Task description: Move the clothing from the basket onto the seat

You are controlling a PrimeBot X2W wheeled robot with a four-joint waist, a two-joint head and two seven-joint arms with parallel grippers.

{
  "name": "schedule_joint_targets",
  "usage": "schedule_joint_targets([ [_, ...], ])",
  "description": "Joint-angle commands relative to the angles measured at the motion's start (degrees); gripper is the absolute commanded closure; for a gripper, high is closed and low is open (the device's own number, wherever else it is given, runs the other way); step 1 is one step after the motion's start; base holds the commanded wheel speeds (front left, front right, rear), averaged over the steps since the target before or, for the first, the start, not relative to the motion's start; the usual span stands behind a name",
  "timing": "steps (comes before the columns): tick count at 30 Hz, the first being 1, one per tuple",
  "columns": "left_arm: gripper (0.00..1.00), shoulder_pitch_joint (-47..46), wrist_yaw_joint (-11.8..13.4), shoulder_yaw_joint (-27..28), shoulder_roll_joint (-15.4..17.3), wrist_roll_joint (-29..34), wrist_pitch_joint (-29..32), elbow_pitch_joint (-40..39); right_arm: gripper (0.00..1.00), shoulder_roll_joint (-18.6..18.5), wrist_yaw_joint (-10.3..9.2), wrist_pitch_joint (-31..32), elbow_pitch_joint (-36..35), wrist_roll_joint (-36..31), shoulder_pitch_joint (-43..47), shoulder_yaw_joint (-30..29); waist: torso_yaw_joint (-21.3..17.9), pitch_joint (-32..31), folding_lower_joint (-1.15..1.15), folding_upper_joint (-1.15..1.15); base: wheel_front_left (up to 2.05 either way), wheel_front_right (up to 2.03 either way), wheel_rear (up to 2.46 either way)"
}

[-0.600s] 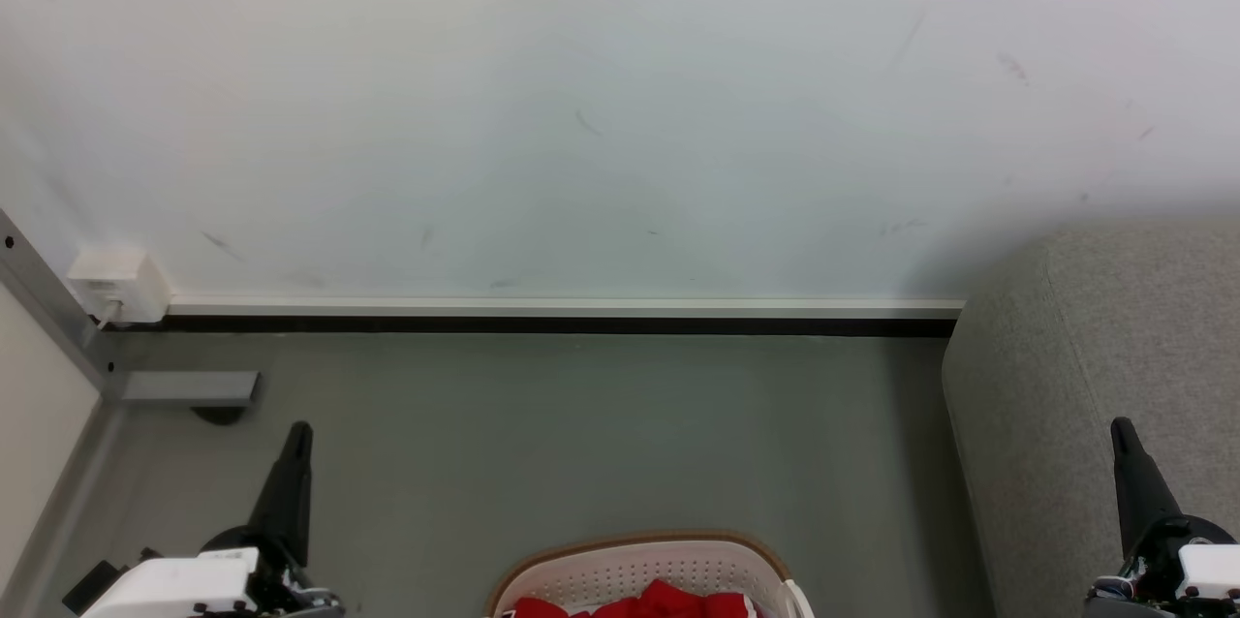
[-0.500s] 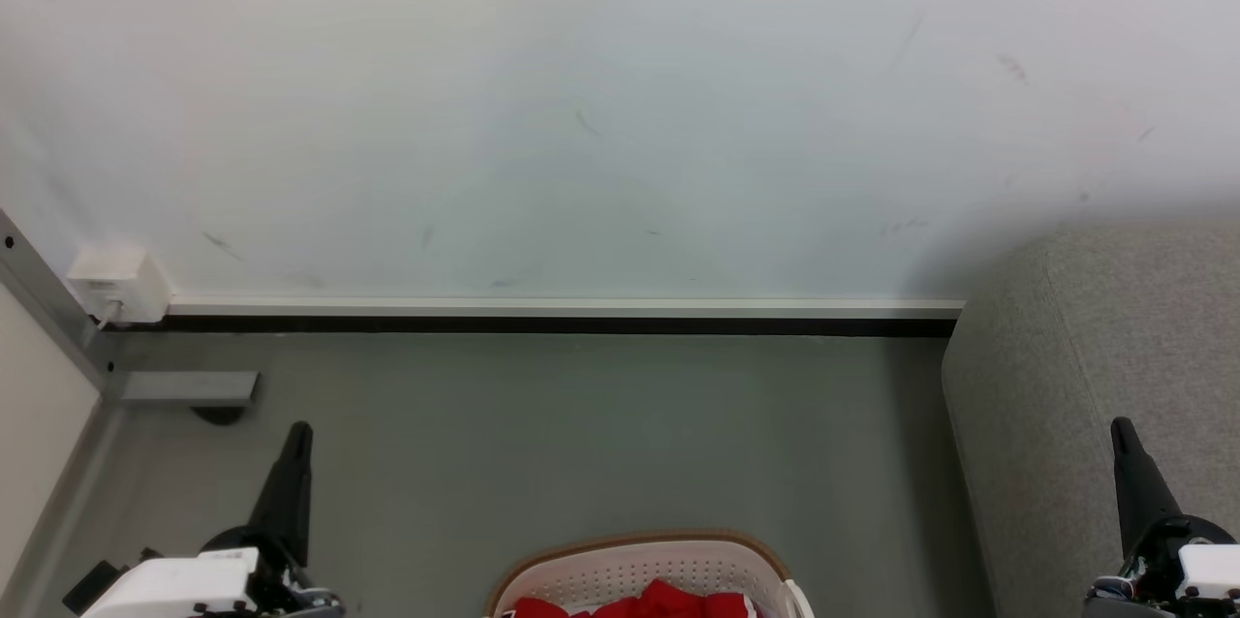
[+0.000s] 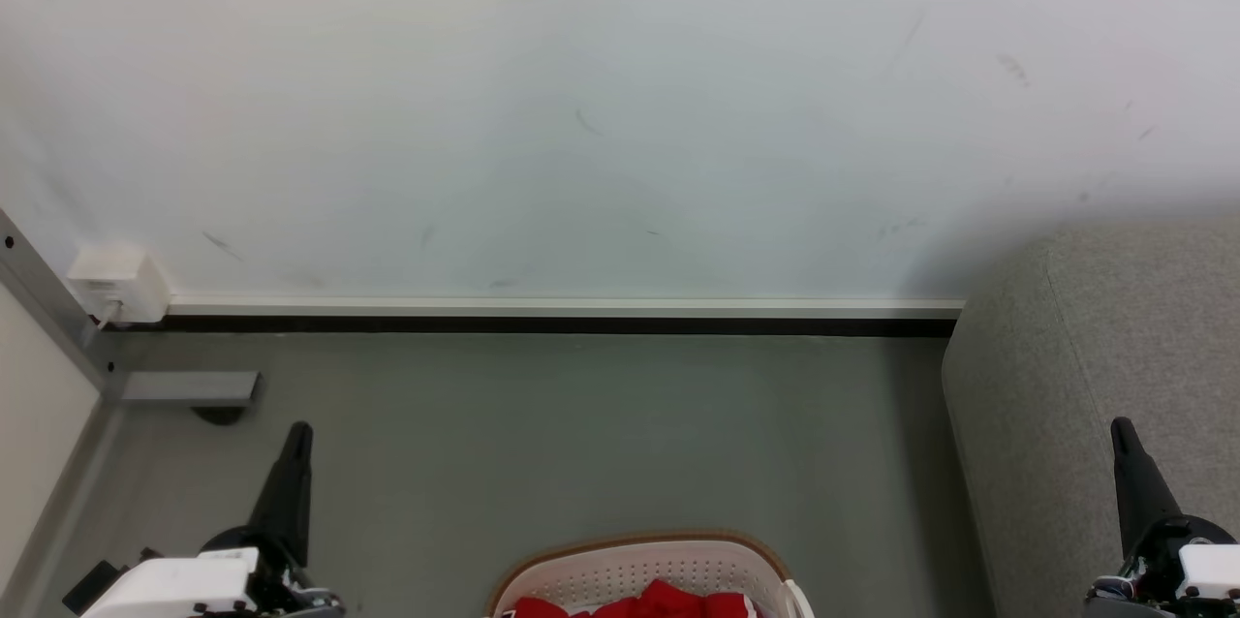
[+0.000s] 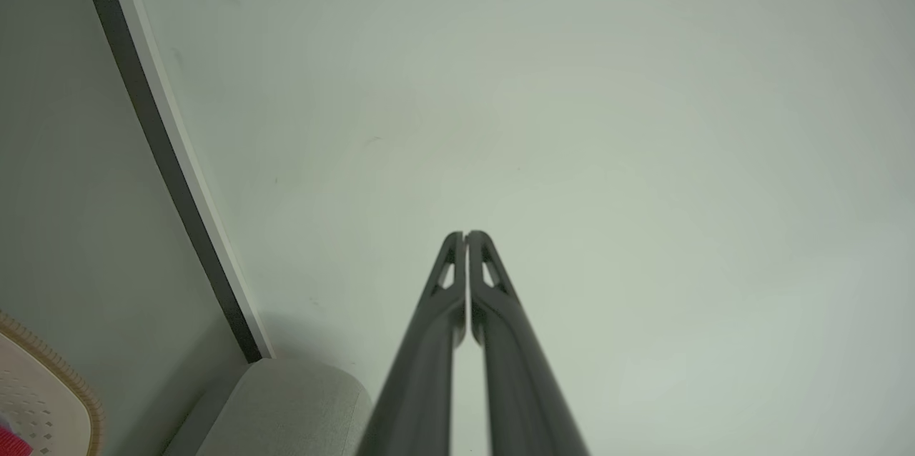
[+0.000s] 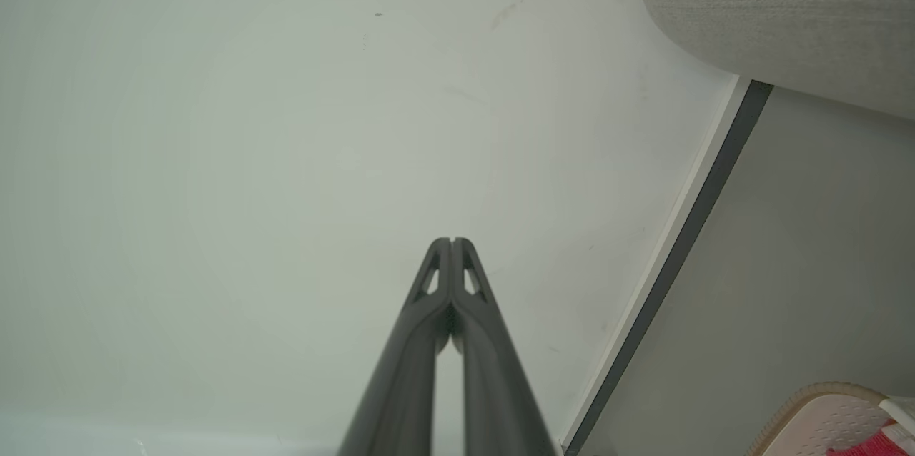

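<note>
Clothing (image 3: pixel 659 602) unmoved in basket (image 3: pixel 601 579), left hand (image 3: pixel 300 429) and right hand (image 3: pixel 1121 424) apart, each closed, unchanged

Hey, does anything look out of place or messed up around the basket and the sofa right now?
Nothing stands out. The red clothing lies inside the basket, which stands on the floor, apart from the sofa. The only blemishes are faint scuff marks on the wall.
</note>
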Motion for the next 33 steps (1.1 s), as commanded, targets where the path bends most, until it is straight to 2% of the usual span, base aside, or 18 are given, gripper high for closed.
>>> schedule_joint_targets([
  [1,1.00,-0.3,-0.1,0.1,0.1,-0.8,0.2,-0.2,1.00,-0.3,-0.13,-0.1,-0.2,0.4,-0.1,0.0,0.0,0.0,0.00,0.00,0.00,0.00,0.00],
  [8,1.00,-0.3,-0.1,0.1,0.1,-0.8,0.2,-0.2,1.00,-0.3,-0.13,-0.1,-0.2,0.4,-0.1,0.0,0.0,0.0,0.00,0.00,0.00,0.00,0.00],
  [9,0.00,0.0,0.0,0.0,0.0,0.0,0.0,0.1,0.00,0.0,0.00,0.0,0.1,0.0,0.0,0.0,0.0,0.0,0.00,0.00,0.00,0.00,0.00],
  [21,0.00,0.4,-0.4,-0.7,0.0,2.2,-3.0,-0.5,0.00,2.4,-0.01,-0.8,-0.9,-4.0,0.2,0.5,0.0,0.1,0.00,0.00,0.00,0.00,0.00],
  [33,0.00,0.4,-0.9,-0.3,0.0,14.8,-6.1,-2.8,0.00,4.4,-0.02,-1.7,-2.8,-14.5,-0.1,-0.4,-0.1,0.1,0.00,0.00,0.00,0.00,0.00],
])
